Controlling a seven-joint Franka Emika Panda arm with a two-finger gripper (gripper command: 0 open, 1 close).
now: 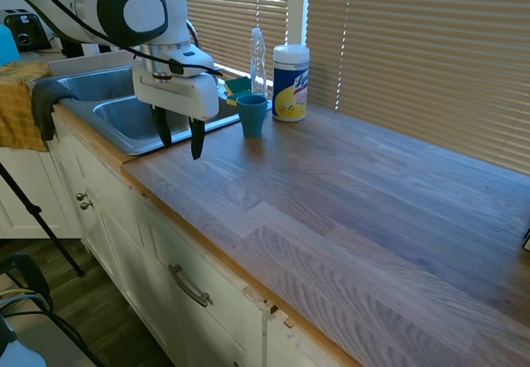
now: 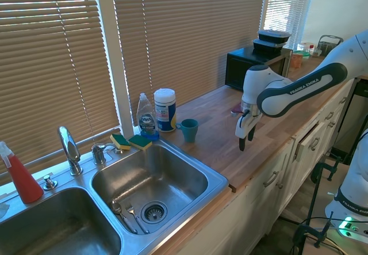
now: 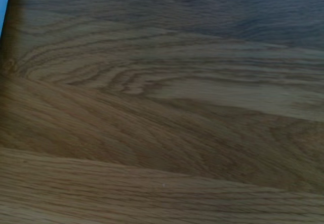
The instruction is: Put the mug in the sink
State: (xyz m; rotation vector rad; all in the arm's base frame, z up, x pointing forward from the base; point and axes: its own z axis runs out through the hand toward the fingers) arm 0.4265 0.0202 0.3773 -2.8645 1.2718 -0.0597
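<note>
The fingers (image 1: 178, 137) hang spread and empty above bare desk (image 1: 348, 210), with the mug (image 1: 252, 114) upright just beyond them, beside the sink (image 2: 150, 179), apparently awaiting a grasp.

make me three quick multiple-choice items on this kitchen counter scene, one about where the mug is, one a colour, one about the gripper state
1. Where is the mug?
A. in the sink basin
B. upright on the counter beside the white canister
C. held by the gripper

2. What colour is the spray bottle left of the faucet?
A. red
B. green
C. black

3. How is the gripper?
A. shut on the mug
B. open and empty above the counter
C. inside the sink

Answers: 1 B, it stands on wood next to the canister. 2 A, its body is red. 3 B, the fingers are apart with nothing between them.
</note>
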